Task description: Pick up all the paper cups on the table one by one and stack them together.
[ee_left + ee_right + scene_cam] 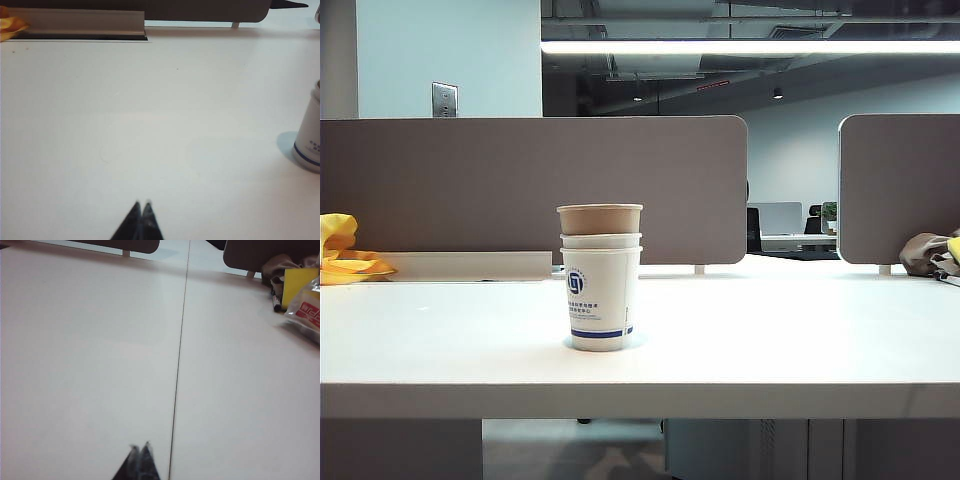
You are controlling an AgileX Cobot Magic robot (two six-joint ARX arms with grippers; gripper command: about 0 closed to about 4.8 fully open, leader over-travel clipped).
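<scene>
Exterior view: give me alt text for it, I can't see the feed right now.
Three paper cups stand nested in one upright stack near the middle of the white table, a tan-brown cup on top of two white ones with a blue logo. Neither gripper shows in this view. Grey-brown divider panels stand behind.

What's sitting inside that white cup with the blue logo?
Inside the bottom white cup, a second white cup is nested, only its rim showing, with the brown cup on top. Their lower parts are covered.
</scene>
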